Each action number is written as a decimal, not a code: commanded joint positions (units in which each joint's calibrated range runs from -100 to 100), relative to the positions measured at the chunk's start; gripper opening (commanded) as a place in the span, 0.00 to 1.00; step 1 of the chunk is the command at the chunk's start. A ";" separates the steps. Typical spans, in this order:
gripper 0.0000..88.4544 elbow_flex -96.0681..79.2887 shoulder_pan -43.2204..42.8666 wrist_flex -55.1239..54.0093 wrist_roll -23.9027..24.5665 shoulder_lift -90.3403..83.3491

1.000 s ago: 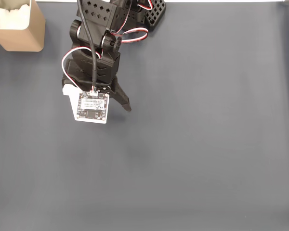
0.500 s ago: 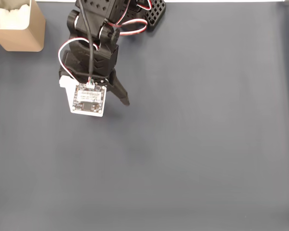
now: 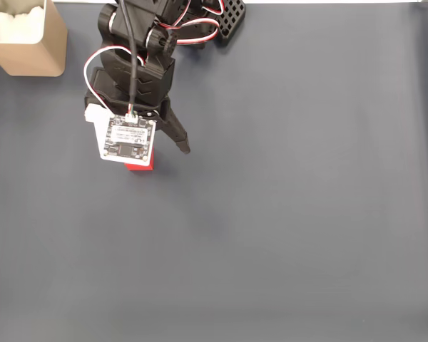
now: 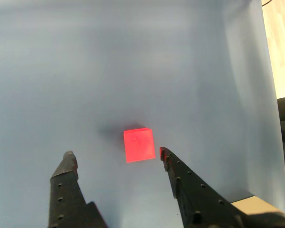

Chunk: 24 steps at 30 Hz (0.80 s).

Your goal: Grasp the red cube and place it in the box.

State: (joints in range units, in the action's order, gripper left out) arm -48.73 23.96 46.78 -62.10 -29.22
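Red cube point(image 4: 139, 145) peeking out now under the arm, lying just beyond the wide-open claw point(image 4: 115, 158) (nothing held). Grab next; box point(image 3: 36, 50) well apart.

In the fixed view the box point(image 3: 30, 44) sits on the worktop point(image 3: 292, 214) at the far corner toward ten o'clock. The arm reaches down from twelve o'clock, and the red cube point(image 3: 140, 166) lies on the worktop just below its wrist board, partly covered by it, well apart from the box. In the wrist view the red cube point(image 4: 139, 145) rests on the worktop point(image 4: 109, 61) ahead of the hand point(image 4: 116, 157), nearer the finger point(image 4: 180, 178) at three o'clock than the finger point(image 4: 66, 178) at nine o'clock.
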 commanded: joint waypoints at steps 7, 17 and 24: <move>0.46 5.67 0.47 -1.37 -0.10 2.45; 0.48 5.76 0.97 -3.50 -0.10 5.48; 0.49 5.30 1.04 -5.14 0.00 7.39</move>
State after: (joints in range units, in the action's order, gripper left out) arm -45.93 24.55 42.80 -62.39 -21.75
